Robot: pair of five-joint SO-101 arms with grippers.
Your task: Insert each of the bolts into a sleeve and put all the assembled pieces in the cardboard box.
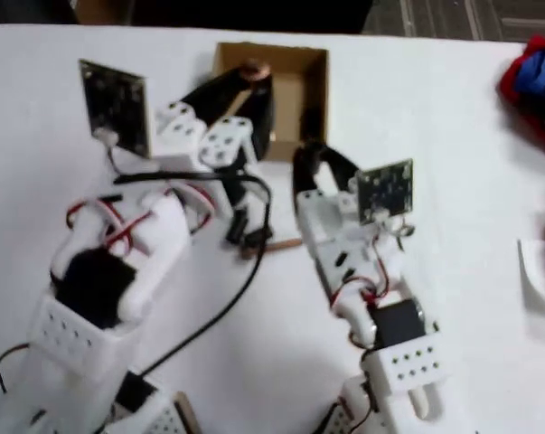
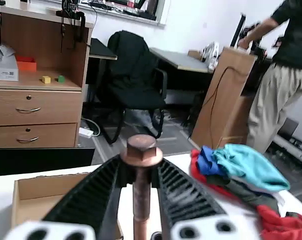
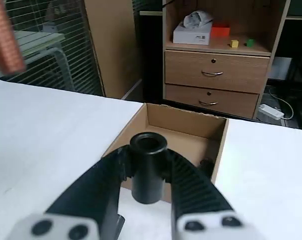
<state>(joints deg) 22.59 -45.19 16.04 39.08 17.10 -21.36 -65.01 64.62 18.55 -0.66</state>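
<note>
The bolt (image 2: 141, 150) and the sleeve (image 3: 148, 182) are held ready for joining by the cardboard box (image 1: 314, 56).
The left hand (image 2: 139, 171) is clamped on the bolt, head up, thread hanging free. The right hand (image 3: 148, 159) is clamped on the sleeve, opening upward to receive it. Seen from above, the bolt is at 11 o'clock from the sleeve, over the box; I judge them not yet aligned.

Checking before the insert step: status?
Left pincer shut on copper bolt, upright, head up. Right pincer shut on black sleeve, bore up, by cardboard box. Not yet mated. Second bolt lies loose on table.
</note>
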